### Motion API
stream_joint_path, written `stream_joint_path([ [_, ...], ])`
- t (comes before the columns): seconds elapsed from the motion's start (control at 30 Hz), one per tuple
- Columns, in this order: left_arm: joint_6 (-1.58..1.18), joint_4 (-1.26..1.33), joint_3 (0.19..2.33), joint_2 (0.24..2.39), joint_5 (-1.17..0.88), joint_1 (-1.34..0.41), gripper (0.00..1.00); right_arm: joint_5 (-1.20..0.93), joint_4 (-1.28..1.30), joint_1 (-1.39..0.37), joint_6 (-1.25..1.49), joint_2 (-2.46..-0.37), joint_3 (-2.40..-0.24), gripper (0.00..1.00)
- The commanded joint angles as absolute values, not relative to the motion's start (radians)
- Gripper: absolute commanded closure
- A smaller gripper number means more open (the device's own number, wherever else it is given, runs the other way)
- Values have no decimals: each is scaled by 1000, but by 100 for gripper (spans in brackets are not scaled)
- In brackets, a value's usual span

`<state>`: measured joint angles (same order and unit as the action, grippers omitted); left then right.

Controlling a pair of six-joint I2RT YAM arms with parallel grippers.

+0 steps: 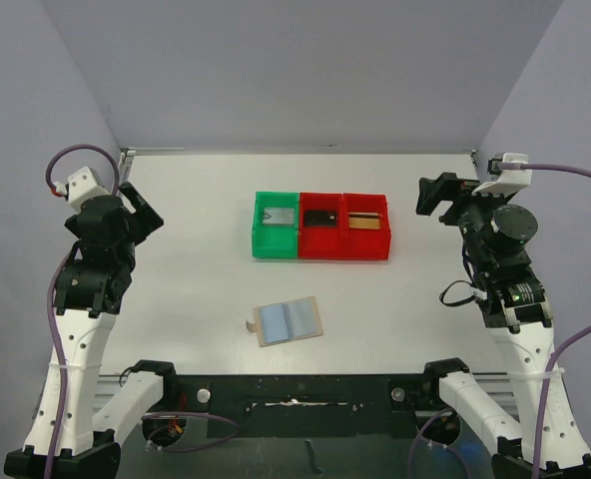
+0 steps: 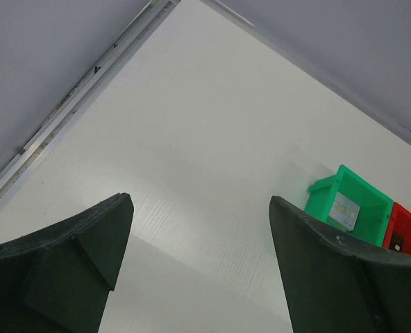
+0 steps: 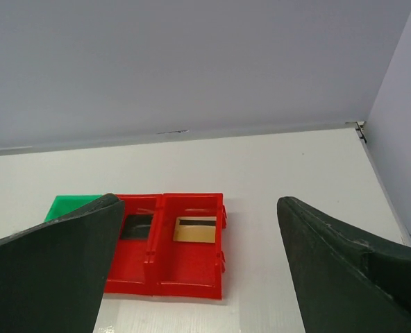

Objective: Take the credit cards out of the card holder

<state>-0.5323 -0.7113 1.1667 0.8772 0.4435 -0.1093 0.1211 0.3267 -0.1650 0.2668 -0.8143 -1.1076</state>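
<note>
The card holder (image 1: 288, 320) lies open on the table near the front, light-blue pockets up, tan edge and snap tab at its left. A silver-grey card (image 1: 278, 215) lies in the green bin (image 1: 260, 238); it also shows in the left wrist view (image 2: 345, 209). A black card (image 1: 320, 216) lies in the middle red bin (image 1: 321, 242). A gold card (image 1: 366, 219) lies in the right red bin (image 1: 367, 244), also in the right wrist view (image 3: 194, 229). My left gripper (image 1: 144, 212) is open and empty at the far left. My right gripper (image 1: 433, 196) is open and empty at the right.
The three bins stand side by side at the table's middle back. Grey walls close in the table on the left, back and right. A metal rail (image 2: 87, 83) runs along the table's left edge.
</note>
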Motion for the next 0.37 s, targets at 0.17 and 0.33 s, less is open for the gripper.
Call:
stream_joint_path([
  [0.17,-459,-684,1201,879,453,-106,20,184,362,-169,277,-882,-1094,2],
  [0.33,-451,-705,1198,880,433,-106,20,181,368,-169,272,-893,-1095,2],
])
